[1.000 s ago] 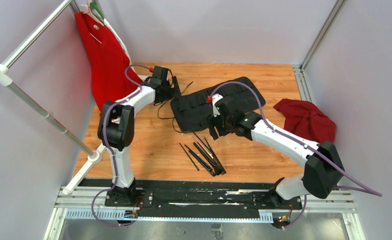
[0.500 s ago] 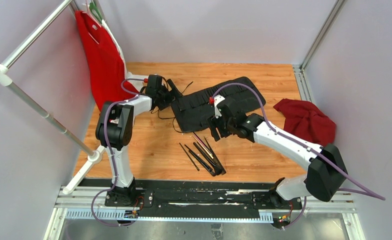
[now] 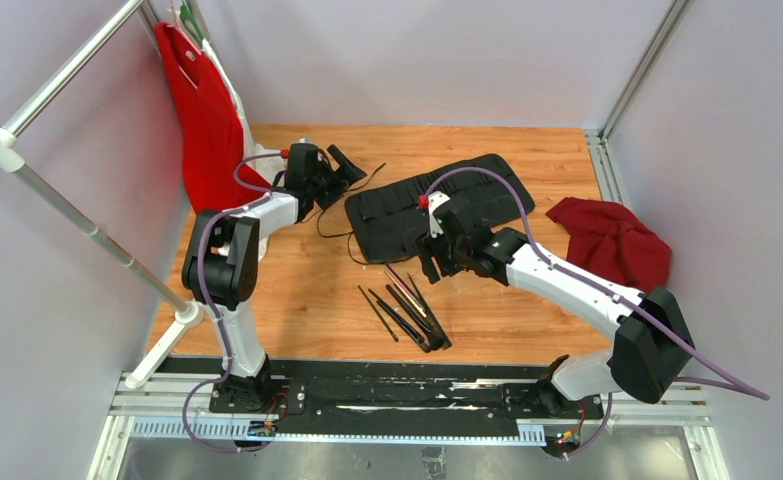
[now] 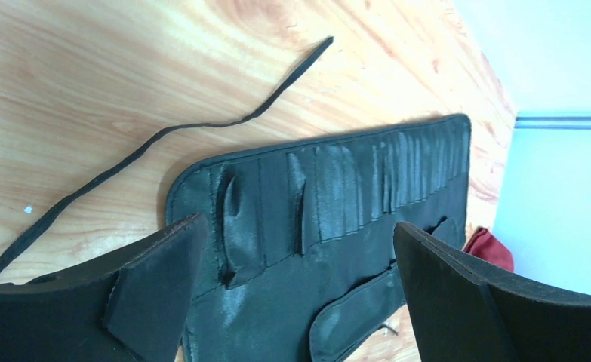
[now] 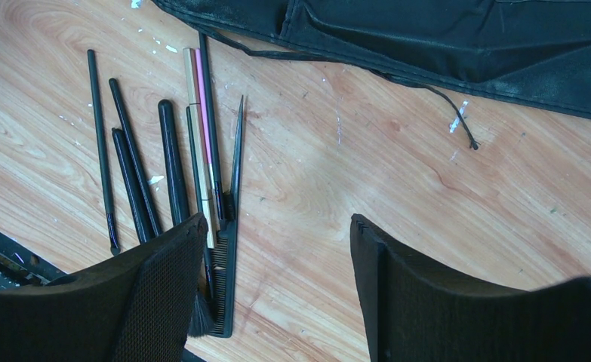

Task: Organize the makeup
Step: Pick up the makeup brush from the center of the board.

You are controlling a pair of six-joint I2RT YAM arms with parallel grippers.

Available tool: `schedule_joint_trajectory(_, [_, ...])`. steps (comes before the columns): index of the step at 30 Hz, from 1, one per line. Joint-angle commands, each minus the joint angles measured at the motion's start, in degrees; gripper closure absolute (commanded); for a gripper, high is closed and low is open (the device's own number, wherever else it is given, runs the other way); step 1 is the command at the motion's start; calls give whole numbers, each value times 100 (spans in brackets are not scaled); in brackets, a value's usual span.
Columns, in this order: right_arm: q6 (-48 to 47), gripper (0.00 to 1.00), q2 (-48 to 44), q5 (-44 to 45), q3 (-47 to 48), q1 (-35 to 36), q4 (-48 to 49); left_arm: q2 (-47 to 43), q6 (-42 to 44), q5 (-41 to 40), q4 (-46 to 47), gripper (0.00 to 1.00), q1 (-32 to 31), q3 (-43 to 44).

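Several thin makeup brushes (image 3: 405,310), mostly black with one pink and one tan shaft, lie in a loose bunch on the wooden table near the front; they also show in the right wrist view (image 5: 173,166). The black slotted roll (image 3: 437,205) lies unrolled behind them, also in the left wrist view (image 4: 330,241). My right gripper (image 3: 429,262) is open and empty, hovering between the roll and the brushes (image 5: 277,249). My left gripper (image 3: 345,163) is open and empty, off the roll's left end (image 4: 300,249).
A dark red cloth (image 3: 612,240) lies crumpled at the right. A red garment (image 3: 207,120) hangs at the back left by a white rail (image 3: 77,215). The roll's black cords (image 3: 332,215) trail on the wood left of it.
My left gripper has drawn back and left, off the roll's left end, and its jaws stand open. The roll's left edge has settled. The right arm has barely moved.
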Motion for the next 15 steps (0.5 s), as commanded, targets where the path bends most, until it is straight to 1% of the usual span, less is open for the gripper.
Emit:
schedule_joint_trajectory(1, [61, 31, -102, 32, -48, -73, -49, -234, -69, -24, 199, 2, 68, 10])
schedule_joint_trajectory(15, [61, 31, -115, 40, -32, -77, -81, 197, -88, 101, 410, 2, 71, 102])
